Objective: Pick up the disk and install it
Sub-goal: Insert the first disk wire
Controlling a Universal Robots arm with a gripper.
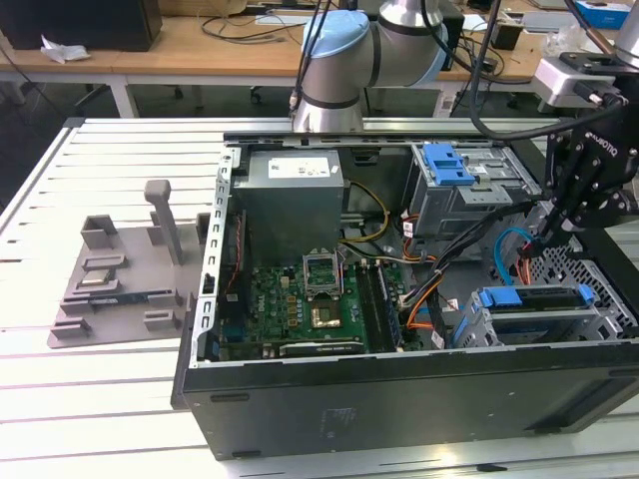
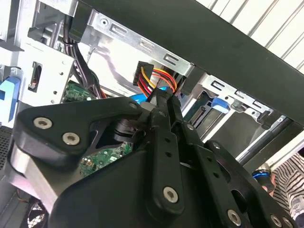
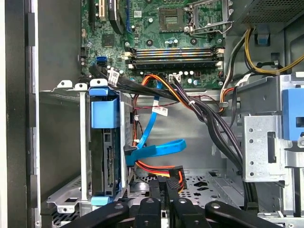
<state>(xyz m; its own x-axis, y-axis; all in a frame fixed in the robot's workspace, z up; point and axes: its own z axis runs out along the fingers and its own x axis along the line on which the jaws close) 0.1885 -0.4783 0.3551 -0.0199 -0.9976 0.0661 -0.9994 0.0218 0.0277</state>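
Inside the open case, gripper hangs at about 3 o'clock in the exterior view, fingers pinched together around a black plug with red, orange and yellow wires. Disk sits in its bay at roughly 4 o'clock, blue rail showing, just below the gripper. Motherboard is near center.

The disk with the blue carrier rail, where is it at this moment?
The disk sits in a grey drive bay at the exterior view's right, inside the open computer case, just below the gripper; the first wrist view shows it beside blue cables.
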